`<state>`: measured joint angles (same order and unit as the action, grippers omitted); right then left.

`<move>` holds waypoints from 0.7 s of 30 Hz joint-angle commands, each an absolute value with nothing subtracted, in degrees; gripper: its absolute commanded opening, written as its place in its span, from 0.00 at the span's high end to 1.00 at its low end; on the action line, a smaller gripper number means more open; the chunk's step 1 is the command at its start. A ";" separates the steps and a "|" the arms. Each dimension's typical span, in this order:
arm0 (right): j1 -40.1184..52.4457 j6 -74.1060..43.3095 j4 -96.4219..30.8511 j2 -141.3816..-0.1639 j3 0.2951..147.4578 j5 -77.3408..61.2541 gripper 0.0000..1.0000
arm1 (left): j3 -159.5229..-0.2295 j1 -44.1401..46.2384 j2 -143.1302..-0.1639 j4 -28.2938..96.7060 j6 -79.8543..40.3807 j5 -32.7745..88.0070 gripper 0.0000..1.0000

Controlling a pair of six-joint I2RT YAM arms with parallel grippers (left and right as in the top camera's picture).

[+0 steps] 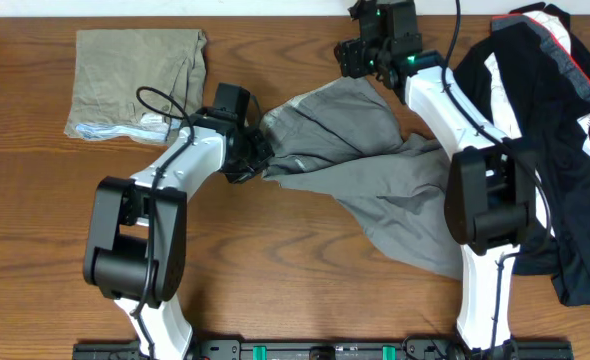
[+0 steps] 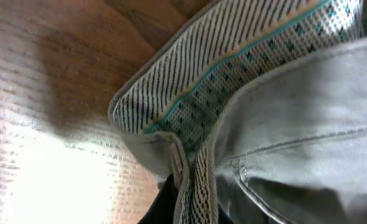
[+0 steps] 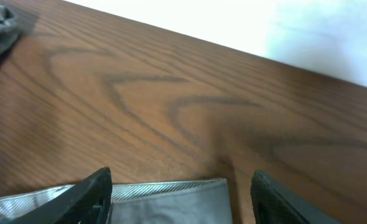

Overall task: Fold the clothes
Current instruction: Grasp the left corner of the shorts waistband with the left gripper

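The grey shorts [image 1: 365,150] lie crumpled across the table's middle, spreading toward the front right. My left gripper [image 1: 258,152] is shut on the shorts' waistband at their left end; the left wrist view shows the striped, teal-dotted inner waistband [image 2: 233,68] bunched between the fingers. My right gripper [image 1: 360,62] is open at the shorts' far corner; in the right wrist view [image 3: 180,199] the waistband corner [image 3: 171,196] lies between the two spread fingers. The khaki shorts [image 1: 135,80] lie folded at the far left. The black top with white and red stripes [image 1: 550,120] lies heaped at the right.
The wooden table's [image 1: 275,280] far edge [image 3: 233,46] runs close behind my right gripper. The black top lies close beside the right arm's base. A black rail [image 1: 305,350] runs along the front edge.
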<state>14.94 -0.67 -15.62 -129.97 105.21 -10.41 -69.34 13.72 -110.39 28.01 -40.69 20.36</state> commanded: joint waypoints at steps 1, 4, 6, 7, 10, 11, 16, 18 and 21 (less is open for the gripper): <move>14.24 -1.91 -14.28 -132.38 105.27 -9.78 0.32 | -68.69 13.74 -110.59 27.27 -42.11 18.74 0.94; 14.20 -3.44 -12.91 -134.23 105.27 -9.21 0.33 | -68.69 13.74 -110.59 27.29 -42.09 18.74 0.94; 14.20 -4.14 -12.58 -135.37 105.27 -9.19 0.33 | -68.69 13.74 -110.59 27.29 -42.06 18.74 0.94; 14.13 -4.25 -12.58 -136.00 105.27 -9.17 0.33 | -68.69 13.74 -110.59 27.31 -42.04 18.74 0.94; 13.58 -4.25 -12.93 -136.64 105.27 -8.78 0.34 | -68.69 13.74 -110.59 27.31 -40.71 18.74 0.94; 13.37 -4.25 -13.04 -136.84 105.27 -8.80 0.34 | -68.66 13.74 -110.59 27.31 -40.18 18.74 0.94; 12.80 -4.25 -13.93 -138.69 105.27 -8.80 0.34 | -68.69 13.74 -110.59 27.29 -39.46 18.74 0.94; 12.75 -4.27 -13.98 -139.35 105.27 -9.39 0.35 | -68.69 13.74 -110.59 27.29 -39.44 18.74 0.94; 12.82 -4.73 -13.89 -139.70 105.27 -10.79 0.37 | -68.69 13.74 -110.59 27.29 -39.05 18.70 0.94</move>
<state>13.23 -3.51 -13.87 -137.95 105.21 -9.43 -69.34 13.72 -110.39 27.14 -40.23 20.14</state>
